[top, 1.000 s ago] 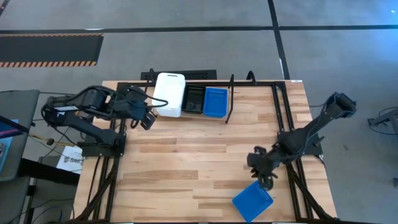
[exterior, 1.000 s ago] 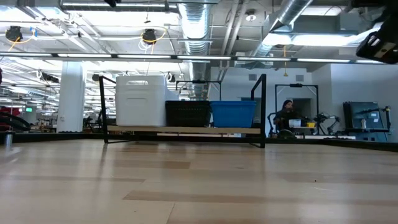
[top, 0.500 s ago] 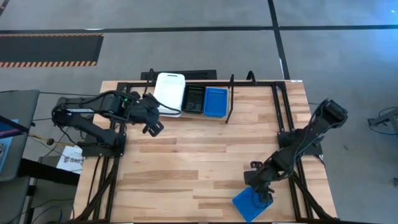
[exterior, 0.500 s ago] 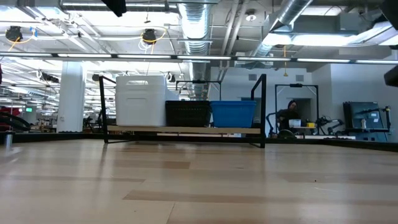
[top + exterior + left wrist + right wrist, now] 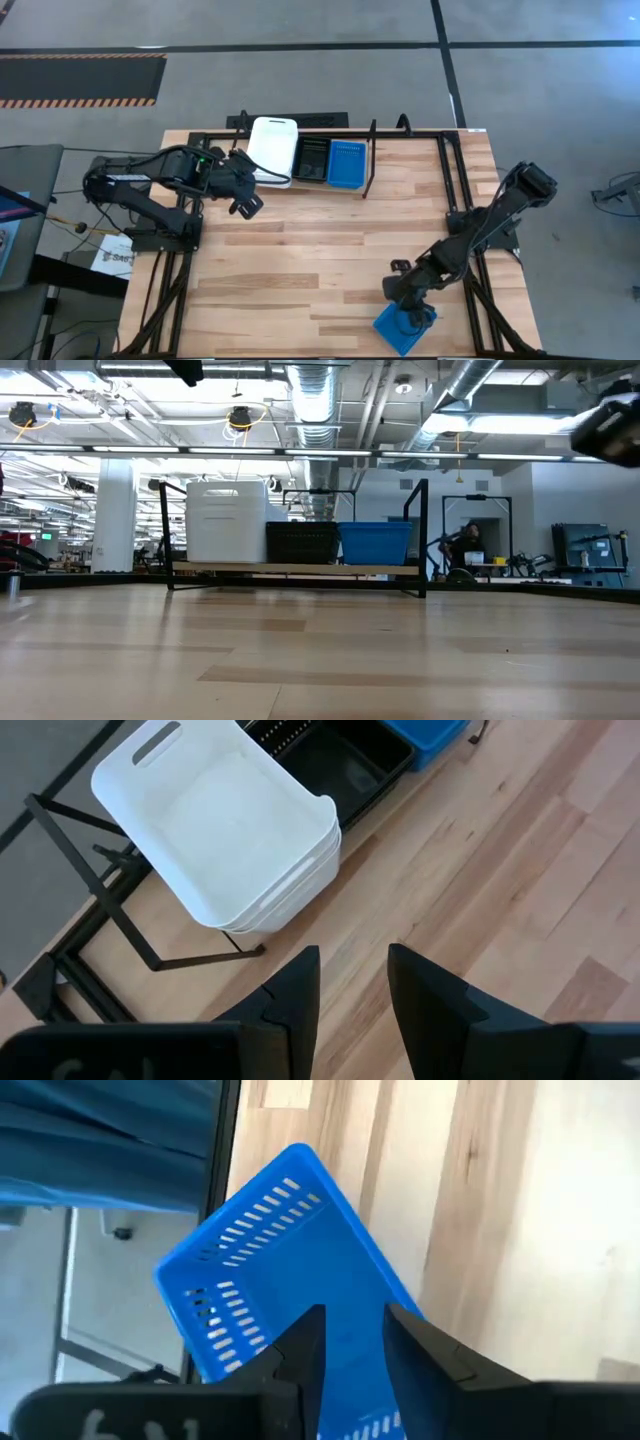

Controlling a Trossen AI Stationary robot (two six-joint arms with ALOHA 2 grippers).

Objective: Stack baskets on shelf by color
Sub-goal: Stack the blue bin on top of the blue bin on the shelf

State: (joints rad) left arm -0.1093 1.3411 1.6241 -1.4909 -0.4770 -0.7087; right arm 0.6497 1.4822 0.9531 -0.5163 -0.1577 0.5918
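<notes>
At the bottom right of the overhead picture, near the table's front edge, a loose blue basket [image 5: 405, 326] lies skewed on the wood, one corner toward the edge. The right gripper [image 5: 408, 318] hangs directly over it; in that arm's own camera the two dark fingers [image 5: 303, 1348] stand a little apart, with the basket's blue floor [image 5: 290, 1280] showing in the narrow gap between them. I cannot tell whether they touch the plastic, and nothing is pinched between them.

Toward the top middle of the overhead frame, the shelf [image 5: 367, 165] runs along the table's far edge. On it sit three lots side by side: a stack of white baskets [image 5: 272, 150] at the left, a black basket [image 5: 311, 159] in the middle, and a blue basket on the shelf [image 5: 346, 164] at the right, each just beside its neighbour. From table height the white stack [image 5: 226, 522] stands taller than the black one [image 5: 302, 543] and the blue one [image 5: 375, 543].

The left gripper [image 5: 243, 198] hovers at the upper left of the overhead frame, just in front of the white stack's near left corner. Its fingers [image 5: 298, 995] are slightly spread, bare wood visible between them, holding nothing.

Beyond the table, at the right of the low picture, a person [image 5: 468, 541] sits among equipment in the room.
</notes>
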